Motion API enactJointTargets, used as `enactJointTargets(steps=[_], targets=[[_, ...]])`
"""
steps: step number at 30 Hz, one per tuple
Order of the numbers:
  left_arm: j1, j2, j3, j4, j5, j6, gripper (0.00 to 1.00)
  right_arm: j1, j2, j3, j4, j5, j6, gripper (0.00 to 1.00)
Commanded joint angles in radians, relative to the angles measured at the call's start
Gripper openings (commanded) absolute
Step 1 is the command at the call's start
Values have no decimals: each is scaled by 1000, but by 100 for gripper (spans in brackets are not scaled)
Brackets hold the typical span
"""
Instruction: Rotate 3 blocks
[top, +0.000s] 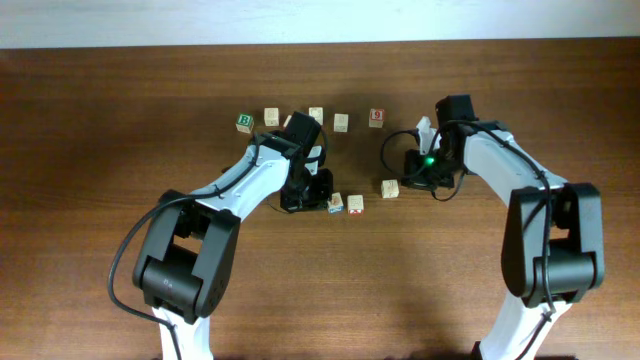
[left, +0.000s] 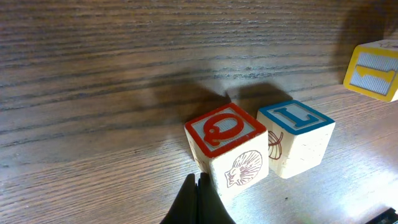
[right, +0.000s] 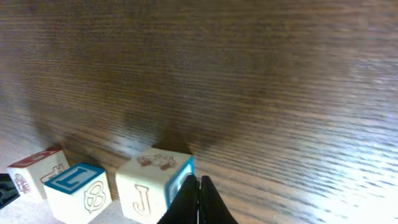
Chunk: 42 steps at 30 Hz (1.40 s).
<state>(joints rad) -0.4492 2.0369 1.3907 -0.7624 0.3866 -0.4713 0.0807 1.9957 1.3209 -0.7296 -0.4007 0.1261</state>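
Three lettered blocks stand in a loose row near the middle of the table (left: 124, 62), between the two arms, and we find both pincers down at wood level. The left pincer (left: 199, 200) has its fingers pressed together into one dark blade and holds nothing. Its tip is at the near lower corner of the Q block (left: 227, 146) (red-framed far side, a shell printed on the top), though we cannot tell whether it quite touches. The L block (left: 295, 138), blue on its far side, sits just beside the Q. The right pincer (right: 199, 198) is likewise pressed together and empty, its tip against or just beside the blue-edged face of the J block (right: 152, 185), which stands a little apart from the other two. We judge the step in hand to be a turning nudge with the closed fingers. To do it well, the push should land off-centre, low on the side and near a corner, so the block pivots on the spot rather than sliding. For the Q, the sweep should run away from the L, lest the neighbour be dragged along.
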Motion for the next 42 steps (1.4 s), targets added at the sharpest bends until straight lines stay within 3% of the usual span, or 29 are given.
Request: enactJointTargets(steps=[1, 20, 30, 42], targets=[[-2, 9, 17, 2, 10, 18, 0, 52, 12, -6, 8, 3, -18, 4], [-2, 9, 17, 3, 10, 18, 0, 180, 12, -6, -78, 9, -113, 4], [-2, 9, 18, 74, 11, 47, 0, 182, 8, 11, -148, -53, -130, 4], [-85, 9, 18, 16, 18, -14, 0, 154, 8, 68, -206, -81, -85, 5]])
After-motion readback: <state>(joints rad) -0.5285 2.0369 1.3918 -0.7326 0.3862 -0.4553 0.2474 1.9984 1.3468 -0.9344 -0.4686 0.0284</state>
